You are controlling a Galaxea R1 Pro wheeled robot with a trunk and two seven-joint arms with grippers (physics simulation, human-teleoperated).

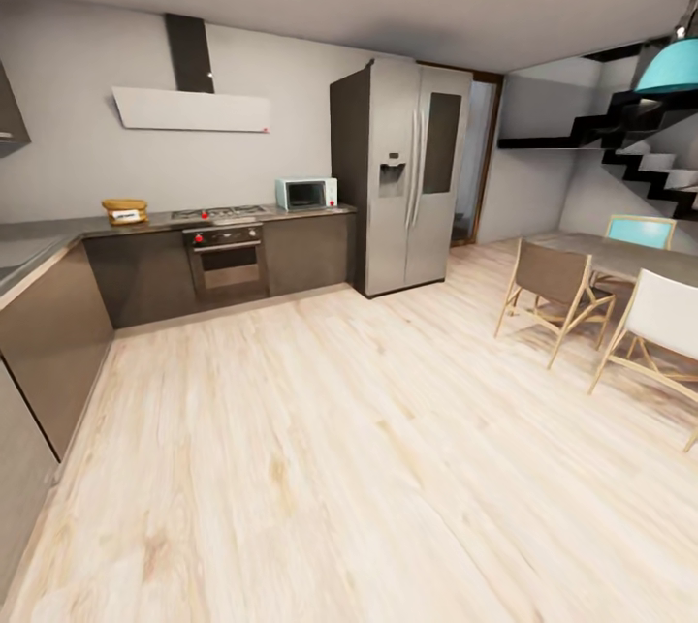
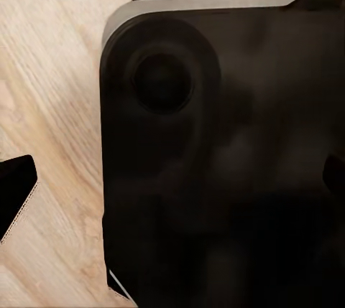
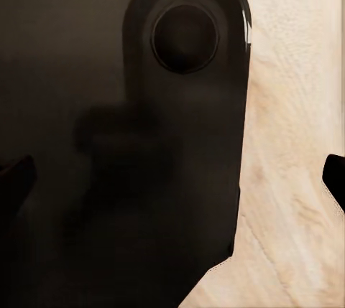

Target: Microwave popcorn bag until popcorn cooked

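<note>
Far across the wood floor (image 1: pixel 368 468) from both sets of fingers, popcorn bag (image 1: pixel 125 211) flat on the counter (image 1: pixel 58 233), microwave (image 1: pixel 306 193) beyond the hob; finger spread impossible to tell, neither arm evidently nearer.

Across the pale wood floor (image 1: pixel 368 429), at 11 o'clock, the popcorn bag (image 1: pixel 125 211) sits on the grey countertop (image 1: pixel 58 233), well apart from the mint microwave (image 1: pixel 305 194) toward 12, beside the steel fridge (image 1: pixel 412 172).

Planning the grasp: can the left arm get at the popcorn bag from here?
Probably not. The popcorn bag sits on the far countertop, left of the gas hob, with open wooden floor between; the robot must drive closer.
</note>
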